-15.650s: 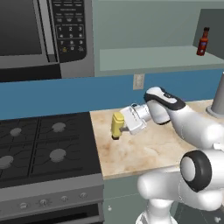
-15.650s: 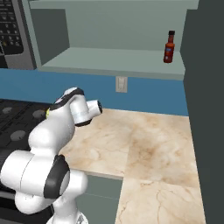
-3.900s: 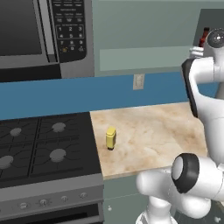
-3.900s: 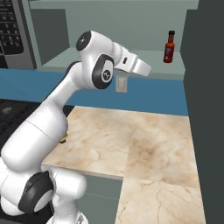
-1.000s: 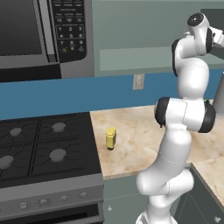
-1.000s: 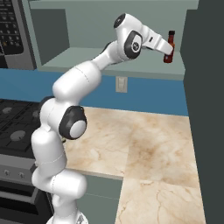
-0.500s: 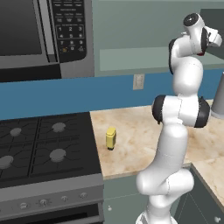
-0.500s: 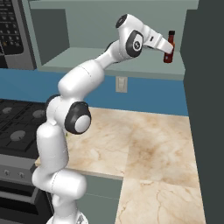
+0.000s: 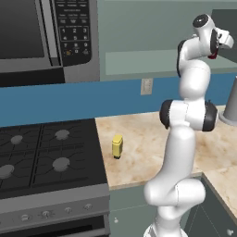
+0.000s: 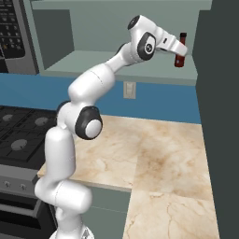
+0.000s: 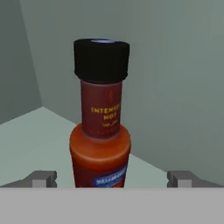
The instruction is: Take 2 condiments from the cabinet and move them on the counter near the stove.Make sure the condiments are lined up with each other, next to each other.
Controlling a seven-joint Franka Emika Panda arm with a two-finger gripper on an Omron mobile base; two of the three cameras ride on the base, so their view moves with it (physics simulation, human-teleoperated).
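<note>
The slim red-brown hot-sauce bottle (image 11: 101, 131), dark-capped, stands upright on the cabinet shelf (image 11: 26, 140). It sits just ahead of my two fingertips (image 11: 41, 178), which are spread wide at the height of its upper body without touching it. My gripper (image 10: 177, 47) is open, raised to the shelf (image 10: 93, 65) at that bottle (image 10: 179, 60). From the left, the gripper (image 9: 221, 42) covers most of the bottle (image 9: 213, 56). The squat yellow bottle (image 9: 117, 146) stands on the marbled counter (image 9: 143, 134) just right of the stove (image 9: 41, 152).
The microwave (image 9: 46, 37) hangs above the stove. A wall outlet (image 9: 146, 86) sits on the blue backsplash. A grey cone-shaped object (image 9: 230, 106) stands at the counter's far right. The cabinet's dark side panel (image 10: 217, 93) rises close to the right of the bottle.
The hand has crept a little farther onto the shelf toward the hot-sauce bottle. Its jaws have stayed wide, and the yellow bottle has not moved.
</note>
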